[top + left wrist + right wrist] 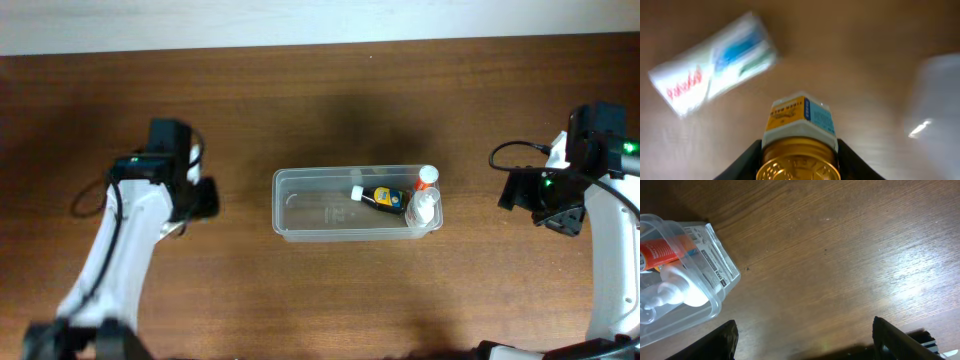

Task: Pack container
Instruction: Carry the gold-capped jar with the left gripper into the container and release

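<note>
A gold-lidded jar (799,150) is pinched by the left gripper (203,197) beyond the container (310,205)'s left end, along its long axis; the right gripper (804,335) is spread.

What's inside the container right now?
At the container's right end: a dark yellow-labelled bottle, a white bottle and a white-capped orange tube. The left half looks bare; anything under the bottles is hidden.

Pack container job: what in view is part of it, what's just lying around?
Job: container; dark bottle, white bottle and orange tube inside it; gold-lidded jar between the left jaws; probably the white box on the table.
Not the job: arm cable.
</note>
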Motion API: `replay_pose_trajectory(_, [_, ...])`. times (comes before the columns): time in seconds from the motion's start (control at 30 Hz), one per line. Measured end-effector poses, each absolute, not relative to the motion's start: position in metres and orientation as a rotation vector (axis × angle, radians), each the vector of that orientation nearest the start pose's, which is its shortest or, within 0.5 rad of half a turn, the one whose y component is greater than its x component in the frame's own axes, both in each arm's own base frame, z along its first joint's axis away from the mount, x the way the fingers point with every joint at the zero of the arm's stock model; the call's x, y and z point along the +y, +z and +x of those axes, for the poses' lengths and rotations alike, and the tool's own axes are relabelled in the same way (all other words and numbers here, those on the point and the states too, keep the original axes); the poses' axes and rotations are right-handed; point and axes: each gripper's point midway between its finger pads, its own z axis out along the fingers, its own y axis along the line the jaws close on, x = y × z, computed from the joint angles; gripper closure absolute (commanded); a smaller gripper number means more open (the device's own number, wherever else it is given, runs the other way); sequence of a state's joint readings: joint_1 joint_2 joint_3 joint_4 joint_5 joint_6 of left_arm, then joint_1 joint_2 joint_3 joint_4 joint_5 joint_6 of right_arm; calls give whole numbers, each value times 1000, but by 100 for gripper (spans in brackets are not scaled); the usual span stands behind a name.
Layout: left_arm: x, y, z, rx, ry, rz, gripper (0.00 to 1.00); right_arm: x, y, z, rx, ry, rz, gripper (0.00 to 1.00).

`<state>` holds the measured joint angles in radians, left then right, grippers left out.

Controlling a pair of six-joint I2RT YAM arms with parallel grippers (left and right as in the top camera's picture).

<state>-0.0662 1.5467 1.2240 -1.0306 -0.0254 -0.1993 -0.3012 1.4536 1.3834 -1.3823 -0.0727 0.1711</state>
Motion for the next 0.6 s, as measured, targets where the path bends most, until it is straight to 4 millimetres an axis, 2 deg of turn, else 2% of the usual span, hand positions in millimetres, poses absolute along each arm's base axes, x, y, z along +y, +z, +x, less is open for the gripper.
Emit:
replay_pose_trajectory(0.07, [-46, 153, 331, 2798, -50, -74, 76, -67, 175, 258, 2935, 98, 700, 22])
replay_pose_trajectory(0.13, [-87, 188, 336, 2678, -124, 60, 76, -67, 175, 258, 2935, 98, 701, 23])
replay_pose_trajectory(0.17, [-106, 199, 335, 2639, -161, 114, 76, -67, 175, 258, 2935, 98, 701, 23])
replay_pose_trajectory(0.23, [-140, 206, 330, 2600, -222, 200, 76, -67, 175, 258, 2935, 98, 700, 23])
replay_pose_trajectory(0.37, [-201, 196, 322, 2585, -308, 332, 76, -67, 175, 258, 2935, 98, 701, 23])
replay_pose_trajectory(0.43, [-234, 177, 317, 2606, -339, 385, 76, -67, 175, 258, 2935, 98, 701, 22])
replay_pose_trajectory(0.6, [-292, 123, 309, 2683, -416, 462, 76, -67, 175, 258, 2936, 98, 700, 23])
